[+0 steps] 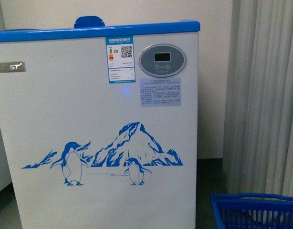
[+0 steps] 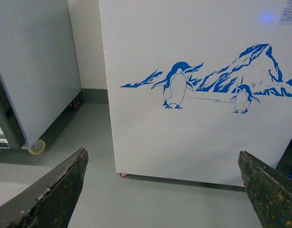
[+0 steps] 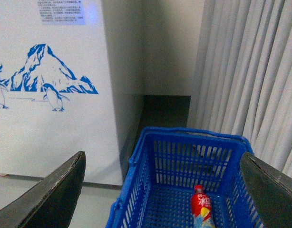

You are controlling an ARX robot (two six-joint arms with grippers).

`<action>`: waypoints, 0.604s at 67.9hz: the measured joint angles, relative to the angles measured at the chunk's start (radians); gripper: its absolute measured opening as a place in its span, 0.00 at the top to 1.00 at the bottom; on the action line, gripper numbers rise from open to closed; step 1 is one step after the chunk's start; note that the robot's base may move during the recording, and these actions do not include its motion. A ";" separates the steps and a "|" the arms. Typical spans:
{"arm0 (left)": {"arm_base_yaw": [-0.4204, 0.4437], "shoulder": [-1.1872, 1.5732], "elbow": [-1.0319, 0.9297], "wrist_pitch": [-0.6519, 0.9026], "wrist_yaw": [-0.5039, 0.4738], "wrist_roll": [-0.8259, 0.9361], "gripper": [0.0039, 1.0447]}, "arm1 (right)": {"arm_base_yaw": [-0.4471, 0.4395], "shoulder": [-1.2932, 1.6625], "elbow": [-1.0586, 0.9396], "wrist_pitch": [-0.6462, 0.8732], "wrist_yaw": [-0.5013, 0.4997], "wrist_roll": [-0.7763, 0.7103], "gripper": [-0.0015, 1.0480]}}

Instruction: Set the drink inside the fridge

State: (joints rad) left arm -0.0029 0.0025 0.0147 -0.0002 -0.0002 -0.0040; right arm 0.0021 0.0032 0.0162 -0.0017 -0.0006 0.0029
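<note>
The fridge [image 1: 96,143] is a white chest freezer with a blue rim, a penguin-and-mountain graphic and an oval grey control panel [image 1: 162,59]; it fills the front view. It also shows in the left wrist view [image 2: 193,71] and the right wrist view [image 3: 51,118]. The drink [image 3: 200,209], a small bottle with red cap and red label, lies in a blue basket [image 3: 141,161] on the floor to the fridge's right. My right gripper [image 3: 162,190] is open above the basket, apart from the drink. My left gripper [image 2: 162,190] is open and empty, facing the fridge's lower front.
A grey-white cabinet on casters [image 2: 36,71] stands left of the fridge. Pale curtains [image 1: 266,95] hang at the right, behind the basket [image 1: 254,212]. Grey floor [image 2: 150,199] lies in front of the fridge. A dark gap [image 3: 165,111] runs between fridge and curtains.
</note>
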 joint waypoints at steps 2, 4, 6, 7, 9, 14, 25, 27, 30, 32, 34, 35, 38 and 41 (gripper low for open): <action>0.000 0.000 0.000 0.000 0.000 0.000 0.08 | 0.000 0.000 0.000 0.000 0.000 0.000 0.07; 0.000 0.000 0.000 0.000 0.000 0.000 0.08 | 0.000 0.000 0.000 0.000 0.000 0.000 0.07; 0.000 0.000 0.000 0.000 0.000 0.000 0.08 | 0.000 0.000 0.000 0.000 0.000 0.000 0.07; 0.000 0.000 0.000 0.000 0.000 0.000 0.08 | 0.000 0.000 0.000 0.000 0.000 0.000 0.07; 0.000 0.000 0.000 0.000 0.000 0.000 0.08 | 0.000 0.000 0.000 0.000 0.000 0.000 0.07; 0.000 0.000 0.000 0.000 0.000 0.000 0.08 | 0.000 0.001 0.000 0.000 0.001 0.000 0.07; 0.000 0.000 0.000 0.000 0.000 0.000 0.08 | -0.114 0.426 0.160 -0.257 0.088 0.050 0.07; 0.000 0.000 0.000 0.000 0.000 0.000 0.08 | -0.143 0.511 0.167 -0.227 0.079 0.044 0.07; 0.000 0.000 0.000 0.000 0.000 0.000 0.08 | -0.195 0.716 0.178 -0.121 0.050 0.023 0.07; 0.000 0.000 0.000 0.000 0.000 0.000 0.08 | -0.215 0.839 0.185 -0.041 0.026 0.006 0.07; 0.000 0.000 0.000 0.000 0.000 0.000 0.08 | -0.225 0.921 0.192 0.014 0.007 -0.008 0.07; 0.000 0.000 0.000 0.000 0.000 0.000 0.08 | -0.235 1.003 0.201 0.072 -0.007 -0.022 0.07; 0.000 0.000 0.000 0.000 0.000 0.000 0.08 | -0.248 1.159 0.225 0.185 -0.017 -0.050 0.07; 0.000 0.000 0.000 0.000 0.000 0.000 0.08 | -0.261 1.366 0.270 0.322 -0.021 -0.084 0.07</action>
State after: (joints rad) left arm -0.0029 0.0025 0.0147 -0.0002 -0.0002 -0.0040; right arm -0.2588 1.3697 0.2867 0.3202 -0.0216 -0.0811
